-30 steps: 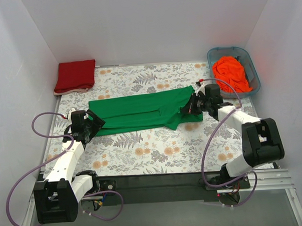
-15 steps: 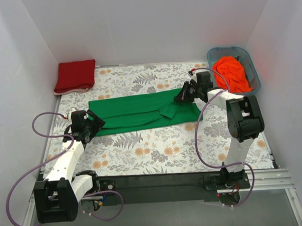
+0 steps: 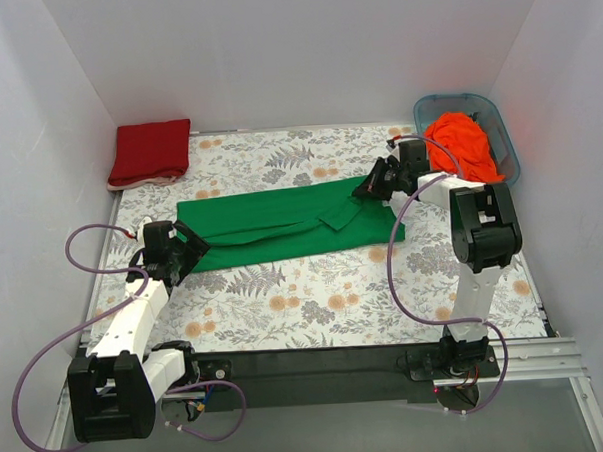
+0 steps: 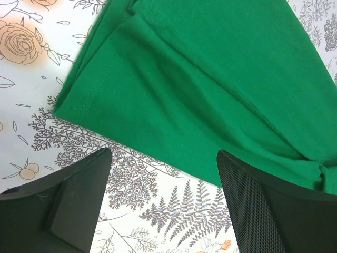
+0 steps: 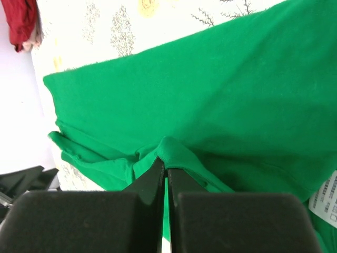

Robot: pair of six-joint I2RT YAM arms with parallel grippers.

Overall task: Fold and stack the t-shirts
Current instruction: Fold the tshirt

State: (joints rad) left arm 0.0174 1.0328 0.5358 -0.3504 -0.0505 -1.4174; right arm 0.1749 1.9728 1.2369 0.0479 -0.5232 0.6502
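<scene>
The green t-shirt (image 3: 281, 222) lies as a long band across the middle of the table (image 3: 305, 306), from 9 o'clock to 3 o'clock. Toward 6 o'clock its near edge borders a wide strip of bare flowered surface, and toward 12 o'clock there is a narrower bare strip before the back wall. The red t-shirt (image 3: 150, 153) sits folded in the 10 o'clock corner, well apart from the green one. The orange t-shirt (image 3: 460, 147) is heaped in the tub (image 3: 456, 97) at 1 o'clock.

The green shirt is folded lengthwise, with one sleeve turned over near its right end. Its left hem is flat and shows a double seam.

The right gripper (image 5: 164, 168) is closed tightly on a small ridge of the green cloth. Its arm reaches far toward 1 o'clock, just beside the tub. The left gripper (image 4: 163, 158) has its jaws wide apart and holds nothing. It is at the shirt's left near corner, with its arm low at 8 o'clock.
</scene>
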